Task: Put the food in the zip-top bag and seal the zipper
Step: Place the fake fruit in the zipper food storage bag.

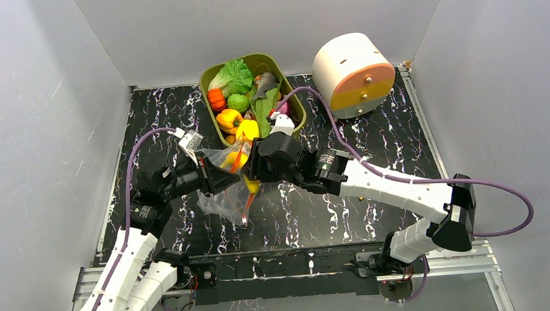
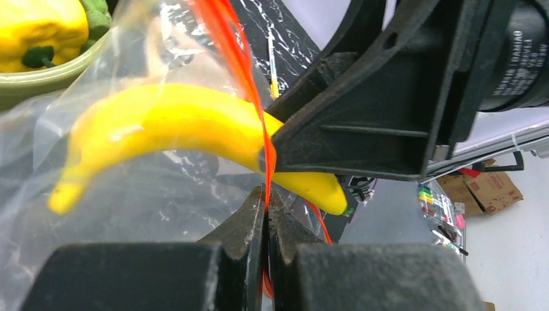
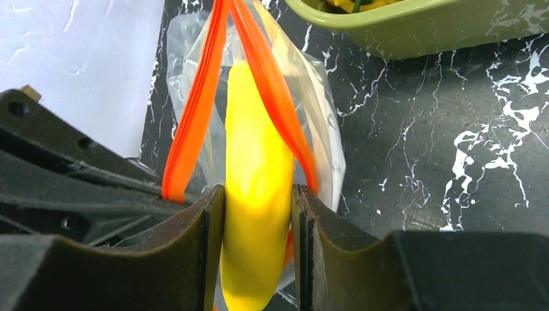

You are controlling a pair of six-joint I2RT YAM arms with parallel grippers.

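One banana, one zip-top bag.

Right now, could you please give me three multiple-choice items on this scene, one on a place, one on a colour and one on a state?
1. Where does the olive-green tub stand?
A) at the far side of the table, beyond the bag
B) at the table's near edge
C) inside the bag

2. What colour is the zipper strip along the bag's mouth?
A) blue
B) red-orange
C) white

3. How is the right tool?
A) open and empty
B) shut on the banana
C) shut on the tub's rim

Key:
1 A: the top view shows the tub farther from the arms than the bag.
2 B: both wrist views show it red-orange.
3 B: the right wrist view shows both fingers pressing the banana's sides.
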